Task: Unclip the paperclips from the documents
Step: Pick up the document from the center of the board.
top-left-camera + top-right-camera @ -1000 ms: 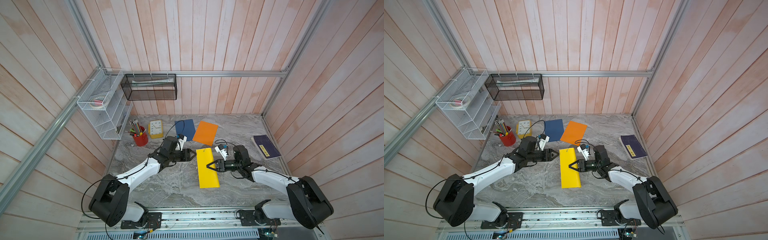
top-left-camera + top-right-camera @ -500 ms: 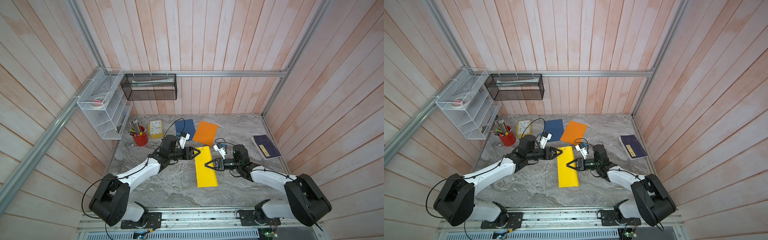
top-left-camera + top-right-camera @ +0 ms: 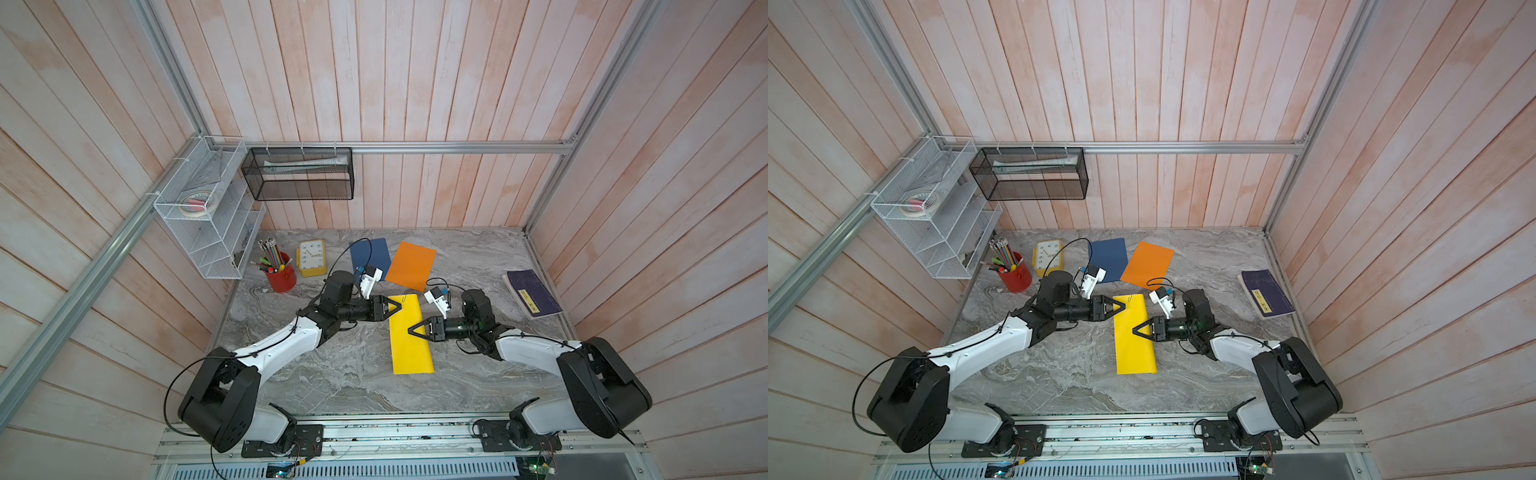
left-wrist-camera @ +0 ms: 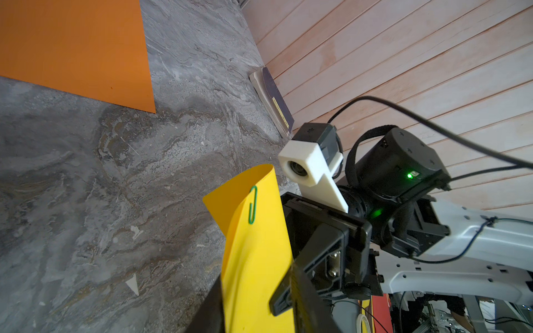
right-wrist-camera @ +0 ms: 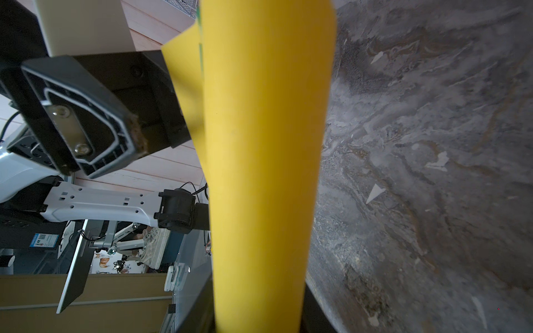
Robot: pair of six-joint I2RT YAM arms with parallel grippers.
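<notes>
The yellow document [image 3: 409, 345] [image 3: 1133, 349] is lifted and curled lengthwise between both arms. A green paperclip [image 4: 253, 204] sits on its far edge, and shows as a small hook in a top view [image 3: 403, 297]. My left gripper [image 3: 398, 306] [image 4: 255, 288] is closing on the sheet's far left corner just below the clip. My right gripper [image 3: 411, 331] [image 5: 256, 305] is shut on the sheet's right edge at mid-length. The orange document [image 3: 410, 266] [image 4: 72, 43] and the dark blue document [image 3: 370, 255] lie flat behind. I see no clips on them.
A dark purple book [image 3: 532, 293] lies by the right wall. A red pencil cup [image 3: 281, 276] and a yellow clock [image 3: 311, 257] stand at the back left. A white wire rack [image 3: 208, 220] and a black mesh basket [image 3: 297, 174] hang on the walls.
My left gripper has moved right onto the yellow sheet's far corner and its jaws have narrowed round it. The right gripper has kept its hold and shifted the sheet slightly left.
</notes>
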